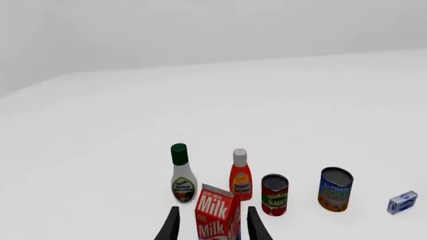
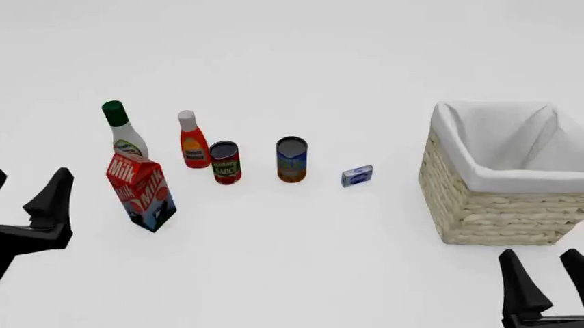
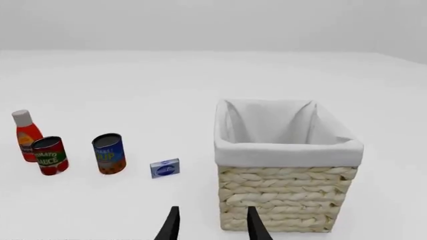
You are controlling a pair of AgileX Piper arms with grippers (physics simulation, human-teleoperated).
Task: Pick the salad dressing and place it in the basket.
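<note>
Starting nearest the camera in the front view, the right end effector (image 2: 550,277) sits low at the near right edge, its two dark fingers spread apart with nothing between them, just in front of the basket. The left end effector (image 2: 27,199) hangs at the near left edge, clear of all the groceries; its wrist view shows both fingers parted and empty, with the milk carton (image 2: 141,192) seen in the gap beyond them.

That milk carton is the closest grocery, standing upright on the white table (image 2: 301,260). Just behind it, partly hidden by the carton's top, stands the salad dressing (image 2: 122,130), upright on the table at the far left of the row, well apart from the basket (image 2: 493,205). To its right comes the red bottle (image 2: 193,141) with its white cap, then the tomato sauce can (image 2: 224,162) just beside and slightly nearer, then the blue can (image 2: 292,160), then a small blue box (image 2: 357,175) lying flat.

The basket stands at the right, its white cloth lining showing nothing inside.
</note>
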